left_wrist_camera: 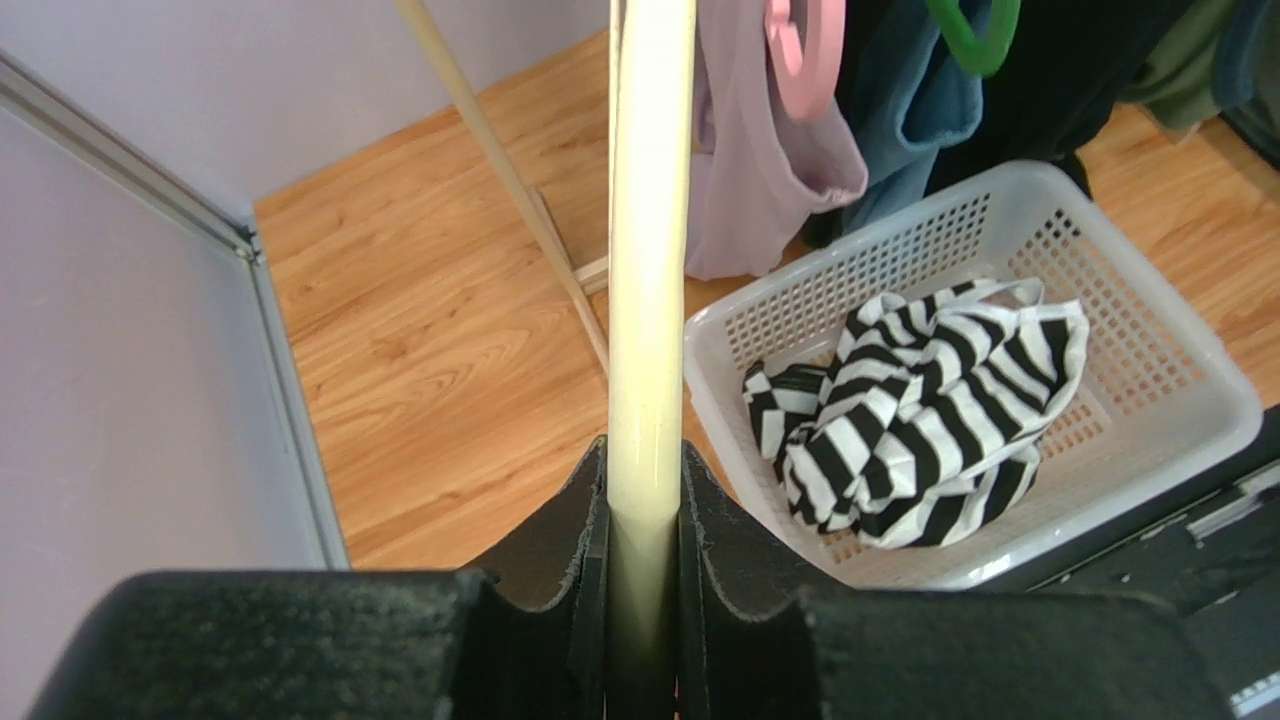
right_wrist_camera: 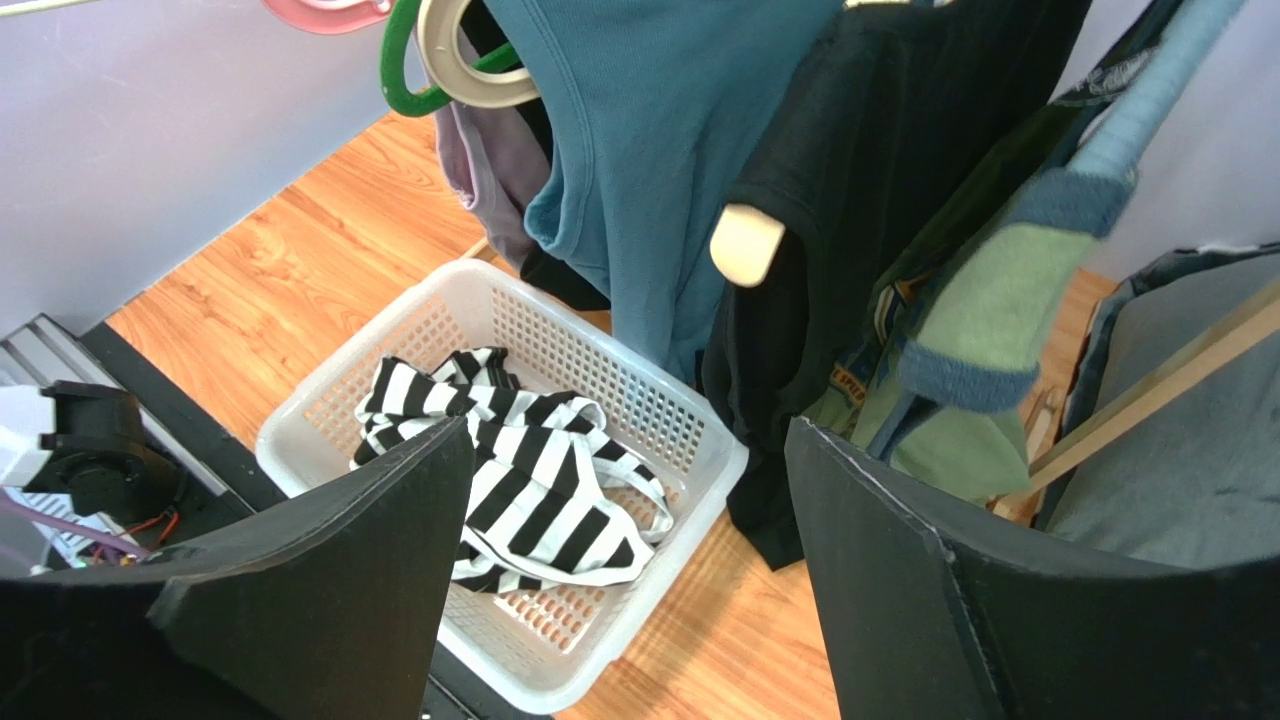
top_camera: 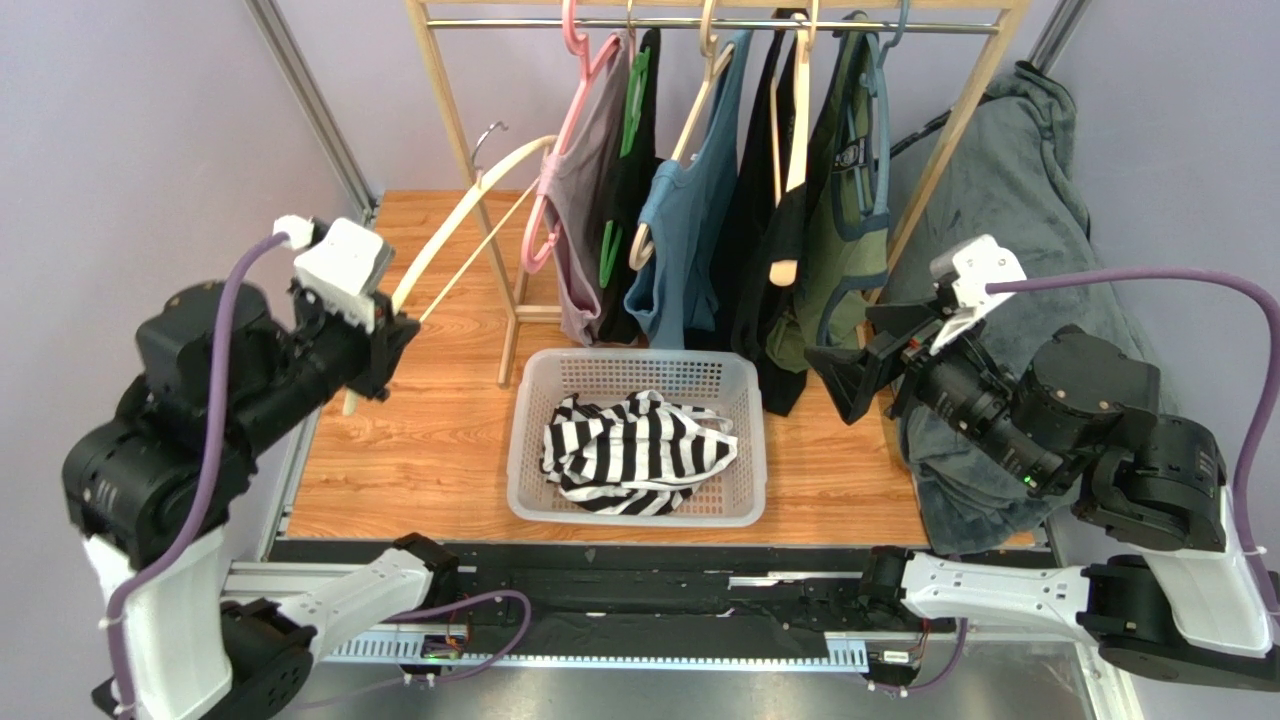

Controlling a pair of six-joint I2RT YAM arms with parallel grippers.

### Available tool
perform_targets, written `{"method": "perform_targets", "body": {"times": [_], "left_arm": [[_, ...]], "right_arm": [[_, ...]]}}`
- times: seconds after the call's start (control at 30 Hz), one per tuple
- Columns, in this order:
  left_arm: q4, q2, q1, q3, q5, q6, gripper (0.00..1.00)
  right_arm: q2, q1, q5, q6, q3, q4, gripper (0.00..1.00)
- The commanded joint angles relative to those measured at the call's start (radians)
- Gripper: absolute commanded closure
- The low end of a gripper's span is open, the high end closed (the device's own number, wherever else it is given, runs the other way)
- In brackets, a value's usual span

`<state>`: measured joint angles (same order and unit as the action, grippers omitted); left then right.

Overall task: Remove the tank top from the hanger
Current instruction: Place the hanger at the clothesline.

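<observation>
hanger clamped bare by left gripper (held aside, likely for stowing) | top laid in basket | right gripper spread, empty

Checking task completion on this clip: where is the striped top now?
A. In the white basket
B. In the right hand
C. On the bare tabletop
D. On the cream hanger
A: the striped top lies bunched in the white basket, and the cream hanger in the left hand is bare.
</observation>
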<state>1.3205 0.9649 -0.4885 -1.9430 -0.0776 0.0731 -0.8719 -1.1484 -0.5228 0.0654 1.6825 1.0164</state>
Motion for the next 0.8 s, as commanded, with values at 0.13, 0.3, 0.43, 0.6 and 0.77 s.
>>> {"method": "perform_targets", "body": {"times": [0.13, 0.3, 0.43, 0.6, 0.77], "left_arm": [[-0.084, 0.274, 0.303, -0.241, 0.327, -0.12, 1.0], [-0.162, 0.35, 0.35, -0.306, 0.412, -0.168, 1.0], [-0.245, 0.351, 0.35, -0.258, 0.453, -0.219, 1.0], [-0.36, 0.33, 0.35, -0.182, 0.47, -0.256, 1.0], [-0.44, 0.27, 0.35, -0.109, 0.458, -0.259, 1.0]], "right_arm": [[0.07, 0.003, 0.015, 0.071, -0.044, 0.019, 0.19], [0.088, 0.004, 0.03, 0.074, -0.067, 0.022, 0.19], [0.099, 0.004, 0.061, 0.073, -0.105, 0.01, 0.18], [0.131, 0.004, 0.078, 0.083, -0.191, -0.03, 0.18], [0.149, 0.004, 0.078, 0.09, -0.227, -0.053, 0.19]]}}
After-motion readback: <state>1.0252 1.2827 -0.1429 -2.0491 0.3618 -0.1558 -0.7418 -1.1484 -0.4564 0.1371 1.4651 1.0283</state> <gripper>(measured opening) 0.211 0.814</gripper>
